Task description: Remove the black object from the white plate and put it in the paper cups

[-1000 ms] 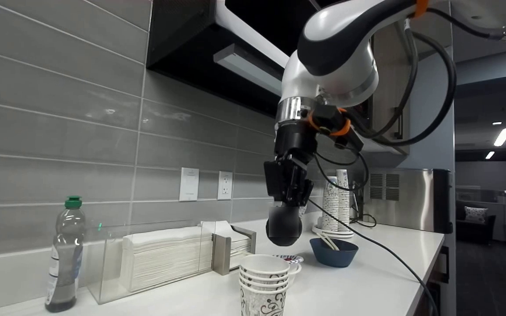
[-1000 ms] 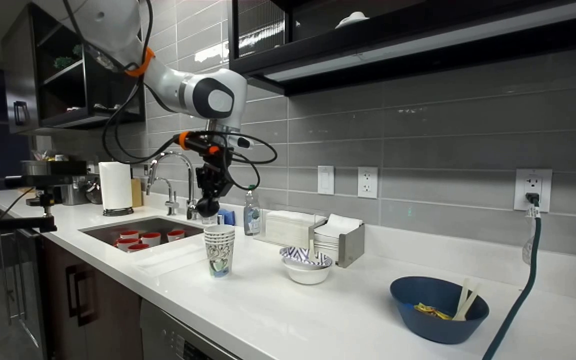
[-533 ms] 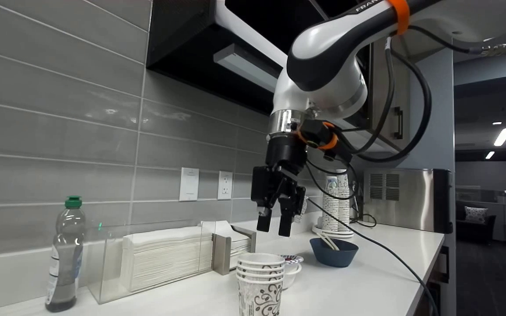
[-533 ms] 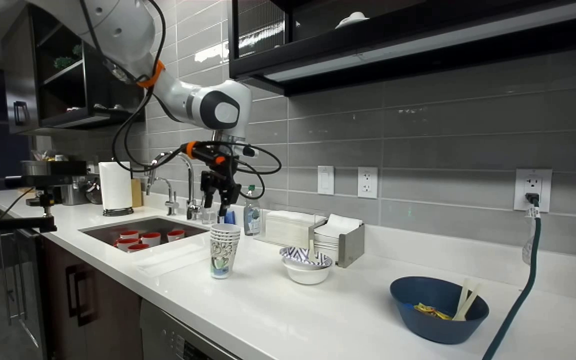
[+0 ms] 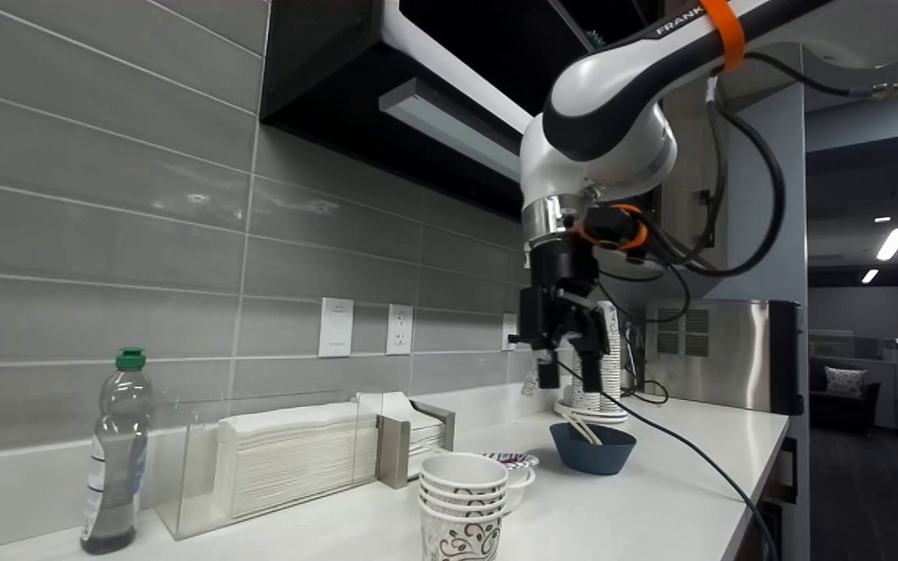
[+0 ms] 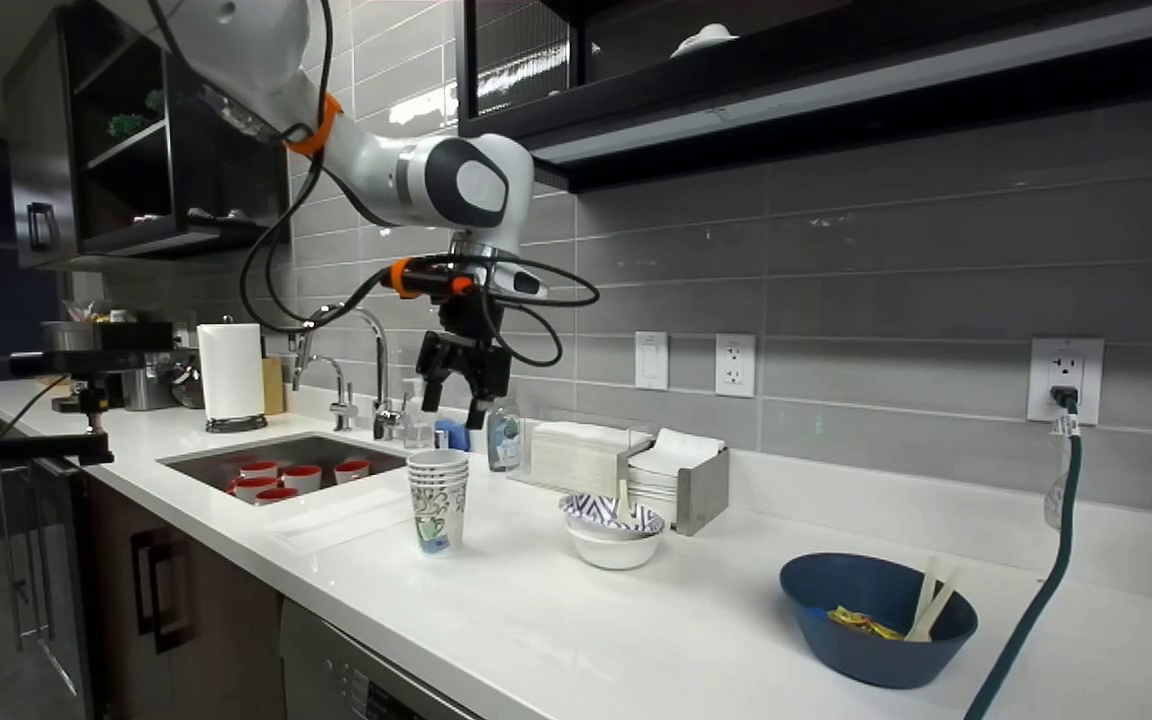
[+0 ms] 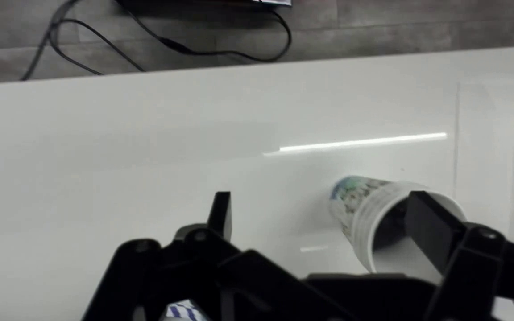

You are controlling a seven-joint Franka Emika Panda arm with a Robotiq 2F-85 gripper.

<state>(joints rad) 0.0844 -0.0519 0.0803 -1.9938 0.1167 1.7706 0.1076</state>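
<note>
The paper cups [image 5: 461,538] stand nested on the white counter, printed with dark swirls, also in an exterior view [image 6: 436,515]. In the wrist view, a dark mass, the black object [image 7: 390,226], lies inside the top cup [image 7: 356,198]. Both exterior views leave it hidden behind the cup walls. My gripper [image 5: 570,378] hangs above the stack, jaws wide apart and nothing between them; it also shows in an exterior view [image 6: 454,404]. One of its fingers [image 7: 433,227] overlaps the cup mouth in the wrist view. Whether the white bowl [image 6: 614,550] is the white plate, I cannot tell.
A patterned bowl [image 6: 591,512] rests in the white bowl. Behind stands a napkin holder [image 6: 706,485]. The green-capped bottle [image 5: 115,460] is near the wall. A dark blue bowl [image 6: 876,625] and a sink [image 6: 196,462] with red-and-white mugs flank the area. A cabinet [image 6: 836,90] hangs overhead.
One second ago the gripper held the black ball above the cups. The jaws have opened and the ball has dropped from them. The cups rocked slightly; the arm has since risen and shifted aside.
</note>
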